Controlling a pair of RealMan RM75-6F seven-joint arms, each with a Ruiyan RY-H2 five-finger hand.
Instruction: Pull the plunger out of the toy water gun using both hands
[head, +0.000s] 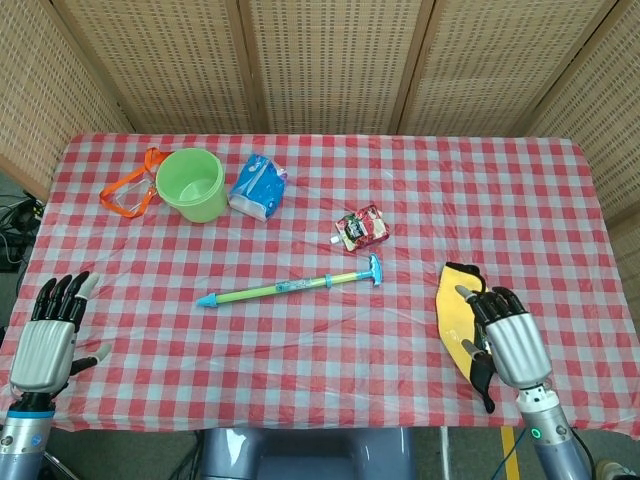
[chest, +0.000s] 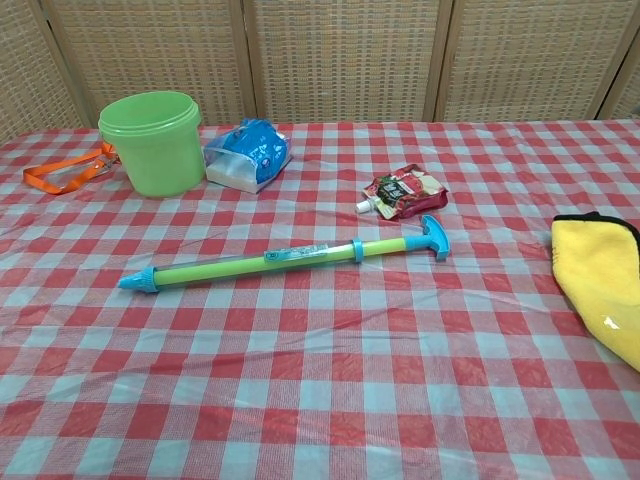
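Left hand (head: 45, 340) spread, holding nothing, at near left table edge. Red-checked tablecloth (head: 300, 330); wicker panels (head: 320, 60) behind. Toy water gun (head: 290, 287) lies mid-table, well apart from both hands. Right hand (head: 505, 335) over yellow cloth (head: 452, 310), fingers partly curled, grasping nothing.

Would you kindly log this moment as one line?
toy water gun: flat on table, untouched | left hand: open, near edge | right hand: empty, over yellow cloth

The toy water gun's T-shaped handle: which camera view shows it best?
The chest view: there the handle is close and large, its T shape clear. The head view shows the whole toy water gun from above, but its handle is small.
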